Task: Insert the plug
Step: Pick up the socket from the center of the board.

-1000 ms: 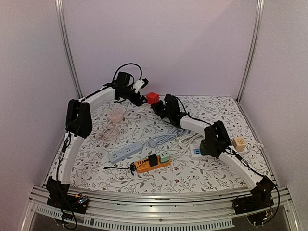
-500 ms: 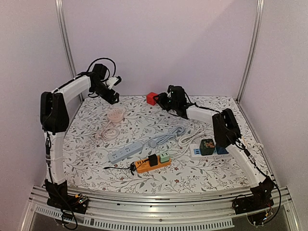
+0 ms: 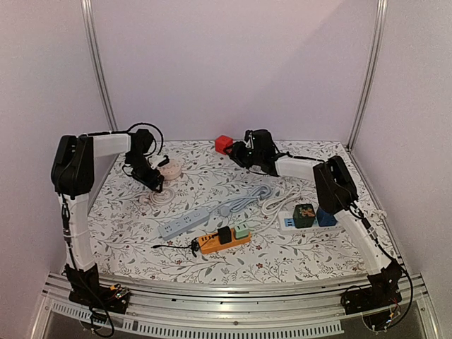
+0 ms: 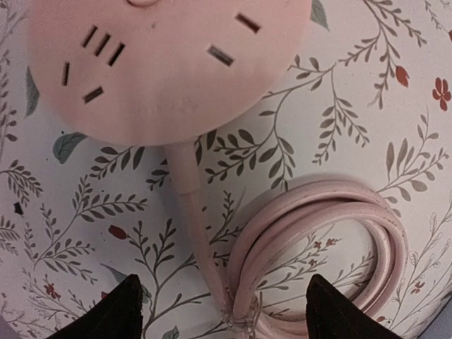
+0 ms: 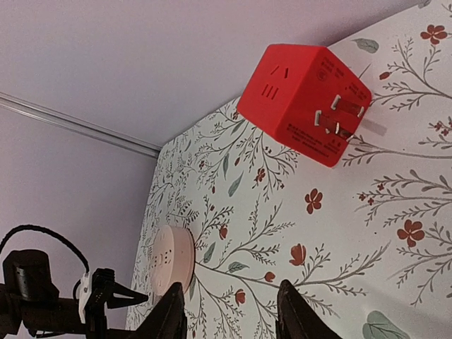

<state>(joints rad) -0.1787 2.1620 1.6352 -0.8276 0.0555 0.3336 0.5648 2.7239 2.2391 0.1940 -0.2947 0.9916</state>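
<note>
Soft, even, diffuse light, pinkish cast; no glare, only weak shadows. Overhead view sharp. Left wrist close-up slightly soft on the round pink plastic socket hub [image 4: 162, 63]. Right wrist view crisp, tilted.

The left arm [image 3: 76, 226] and right arm [image 3: 364, 244] have slim white shells between bulky black joint housings. A thin black cable [image 3: 152, 130] loops above the left wrist. More cables trail from the black bases [image 3: 92, 289] at seven and five o'clock.
</note>
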